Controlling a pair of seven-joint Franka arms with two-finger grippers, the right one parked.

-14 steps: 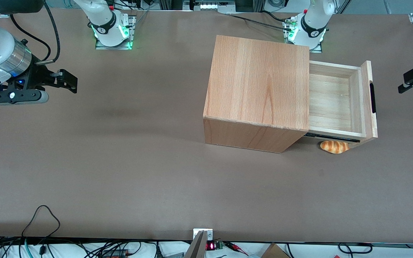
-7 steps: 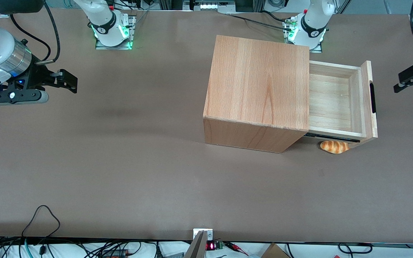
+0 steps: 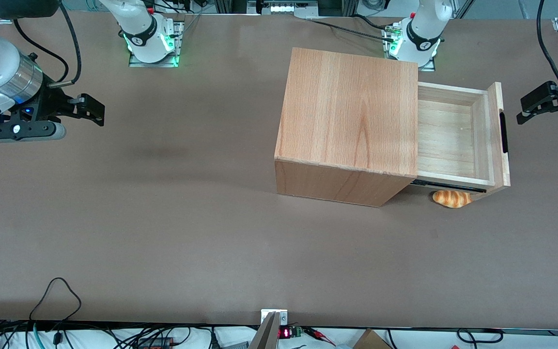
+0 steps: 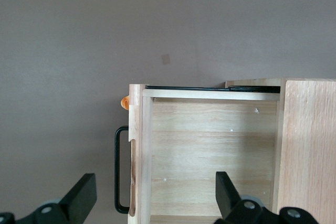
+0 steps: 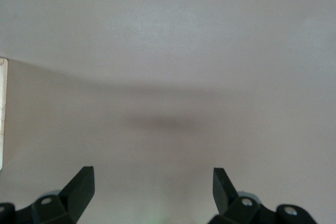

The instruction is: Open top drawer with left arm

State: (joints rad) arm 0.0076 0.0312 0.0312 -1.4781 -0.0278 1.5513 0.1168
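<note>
Front view shows a matte brown worktop (image 3: 162,232) carrying a boxy beech-coloured cabinet (image 3: 349,126) with clear lengthwise grain on its flat top. The top drawer (image 3: 458,138) sticks out of the cabinet toward the working arm's end of the worktop, pulled well open. It is a shallow rectangular tray of paler wood, with thin straight walls and a flat front panel that stands wider than the tray itself. A slim black bar handle (image 3: 503,132) is fixed to the outer face of that panel; its long axis runs along the panel, crosswise to the drawer's line of travel. A dark metal runner shows under the drawer's side nearer the front camera.

The tray's floor is bare planked wood with a few small pale specks, seen plainly from the left wrist camera (image 4: 210,150).

A small glossy toy bread loaf (image 3: 452,198), golden with darker stripes, lies on the worktop just beside the cabinet and partly under the open drawer's nearer edge.

The left arm's black hand (image 3: 548,107) hovers in front of the drawer's front panel, near the handle but apart from it, its two fingers (image 4: 81,198) spread wide and grasping nothing.
</note>
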